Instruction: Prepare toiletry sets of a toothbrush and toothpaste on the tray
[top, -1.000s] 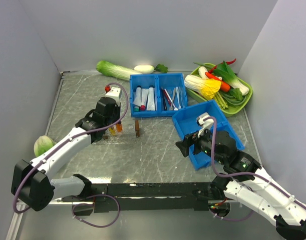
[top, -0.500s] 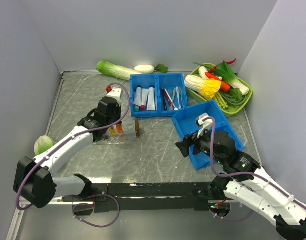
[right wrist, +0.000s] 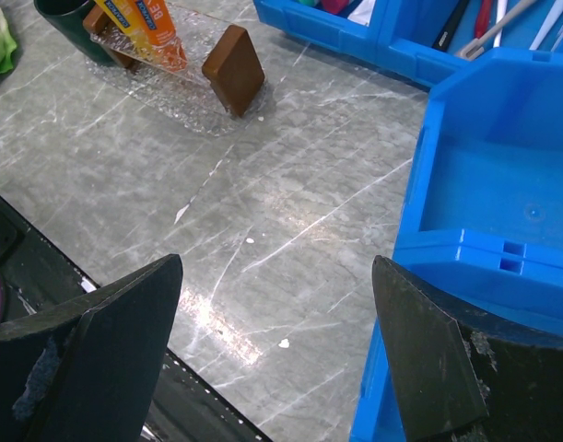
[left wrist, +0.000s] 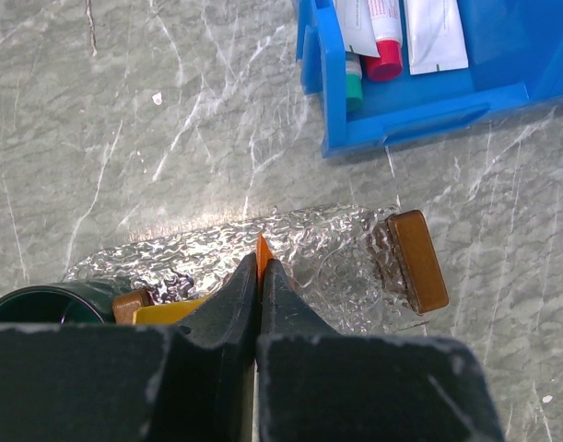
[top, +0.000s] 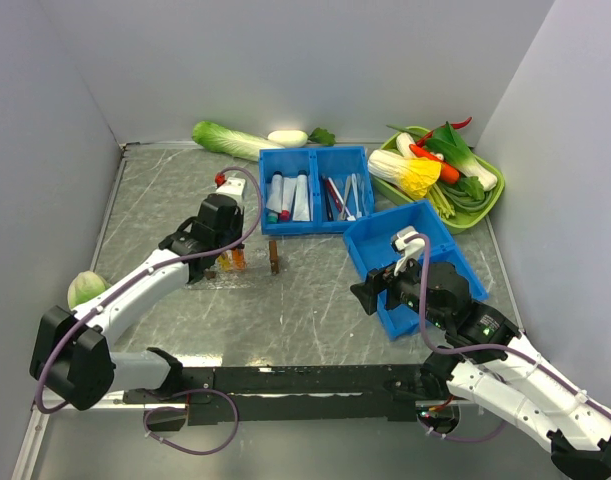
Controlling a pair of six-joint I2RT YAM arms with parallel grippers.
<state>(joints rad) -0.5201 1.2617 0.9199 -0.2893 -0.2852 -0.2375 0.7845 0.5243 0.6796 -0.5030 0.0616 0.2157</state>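
Left gripper (left wrist: 261, 281) is pinched tight on the thin crimped end of the orange toothpaste tube (left wrist: 261, 250). Only a sliver of orange shows between the jaws. The tube sits over the tray (left wrist: 322, 241), beside the yellow toothpaste tube (left wrist: 166, 313). Right gripper (right wrist: 276, 267) is spread wide, grasps nothing, and hovers over the table next to a blue bin (right wrist: 465, 249).

Handling, as judged:
- **Tubes:** light, soft-walled, flat and tapered. The belly gives under a squeeze, so the stiff crimp or the cap end is the safer hold. The glossy skin is likely slick.
- **Toothbrush (top: 331, 195):** lies in the far divided bin (top: 315, 227) among other sticks. It looks thin, rigid and very light. Best taken across mid-handle with the jaws crosswise, since it may pivot if pinched near an end.

Materials:
- **Tray:** clear plastic with a pebbled surface that catches glare, so its edges are hard to read.
- **Brown block (left wrist: 415, 261):** at the tray's right edge, smooth, with rounded corners.
- **Table:** grey, marbled, slightly shiny.
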